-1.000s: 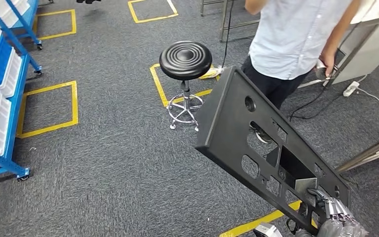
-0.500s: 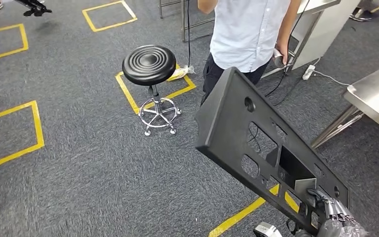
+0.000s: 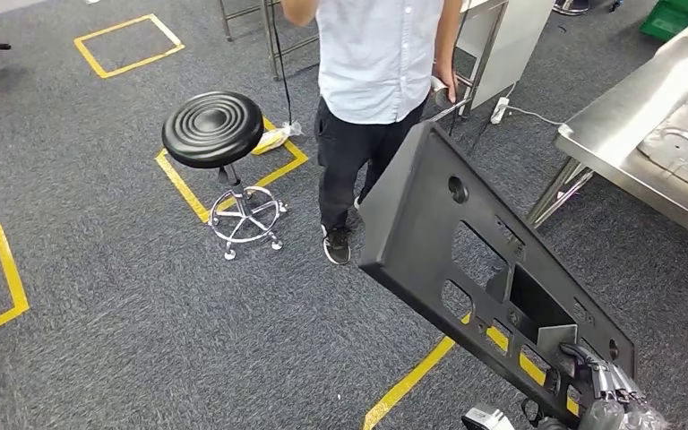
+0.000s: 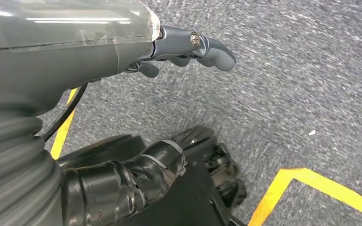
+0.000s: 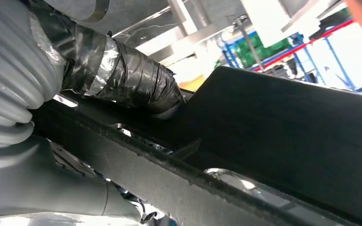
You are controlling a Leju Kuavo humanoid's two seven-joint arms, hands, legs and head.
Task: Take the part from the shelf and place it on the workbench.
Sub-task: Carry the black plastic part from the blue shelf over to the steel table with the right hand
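Observation:
The part is a long black plastic panel (image 3: 475,269) with several cut-outs, held up at a tilt over the carpet. My right hand (image 3: 614,394) grips its lower end at the bottom right of the head view. In the right wrist view the taped thumb (image 5: 122,75) presses on the panel (image 5: 287,132). The steel workbench (image 3: 632,148) stands at the right, beyond the panel's upper end. My left hand (image 4: 99,52) hangs over the carpet with its fingers (image 4: 202,44) apart and nothing in it.
A person in a light blue shirt (image 3: 376,54) stands just behind the panel's top corner. A black round stool (image 3: 212,130) on a chrome base stands to the left. Yellow tape lines (image 3: 412,381) mark the grey carpet. A second metal bench's legs (image 3: 479,54) are behind the person.
The whole view has swung to the right: stool and person slid left, the blue shelf left the picture, the steel workbench came in. The panel stays in my right hand as before.

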